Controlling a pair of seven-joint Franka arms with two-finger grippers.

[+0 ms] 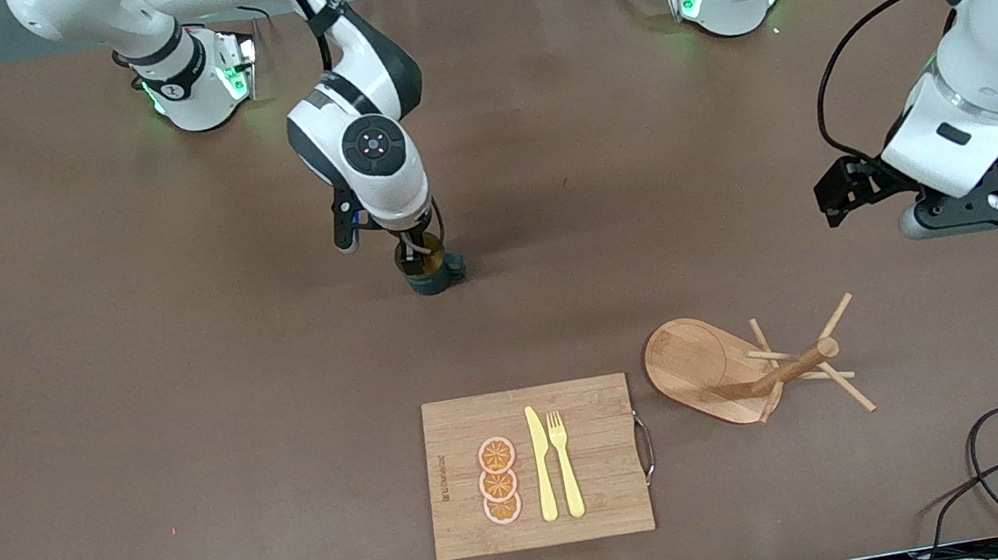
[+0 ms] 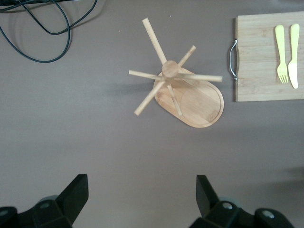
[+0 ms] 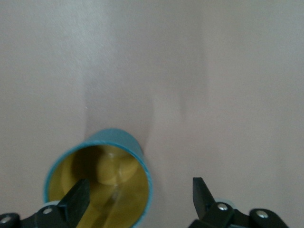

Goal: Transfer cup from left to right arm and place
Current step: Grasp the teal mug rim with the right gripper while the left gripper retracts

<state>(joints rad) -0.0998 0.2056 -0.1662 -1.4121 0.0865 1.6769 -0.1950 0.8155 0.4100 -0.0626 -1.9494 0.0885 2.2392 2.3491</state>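
The cup (image 1: 430, 273) stands upright on the brown counter (image 1: 121, 384), farther from the front camera than the wooden board (image 1: 596, 497) and toward the right arm's end of it. The right pincer (image 3: 141, 202) is spread, one finger (image 3: 76, 197) dipping inside the cup's yellow hollow and the other outside its rim; whether a pad touches the wall cannot be made out. From the front a dark finger shows going into the cup's mouth, and in the right wrist view the cup (image 3: 102, 183) is cut off at the frame edge, handle unseen.

The left pincer (image 2: 142, 199) is moving, released, over bare counter near the wooden cup rack (image 1: 757, 369). A knife (image 1: 541, 465), fork (image 1: 565, 462) and orange slices (image 1: 499, 483) lie on the board.
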